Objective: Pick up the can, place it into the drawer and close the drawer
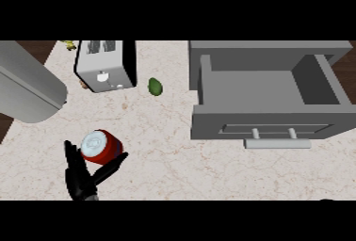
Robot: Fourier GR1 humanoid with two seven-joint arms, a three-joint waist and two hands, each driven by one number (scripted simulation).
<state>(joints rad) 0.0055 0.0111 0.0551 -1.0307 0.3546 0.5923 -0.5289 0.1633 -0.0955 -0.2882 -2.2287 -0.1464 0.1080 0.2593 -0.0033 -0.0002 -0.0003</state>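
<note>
A red can (104,149) with a silver-white top stands on the counter at the lower left. My left hand (80,181) comes up from the lower edge just under it, open. Its straight fingers (70,157) run up along the can's left side, and the thumb (112,165) points up to the right below the can. The can sits in the gap between them; I cannot tell whether they touch it. The grey drawer (268,123) at the right stands pulled out, with nothing in its box and a bar handle (278,142) on its front. Only a sliver of my right hand shows, at the lower edge on the far right.
A silver toaster (104,66) stands at the back left, with a small green fruit (155,86) beside it. A large grey rounded body (28,84) fills the far left. Bare marbled counter (181,164) lies between the can and the drawer front.
</note>
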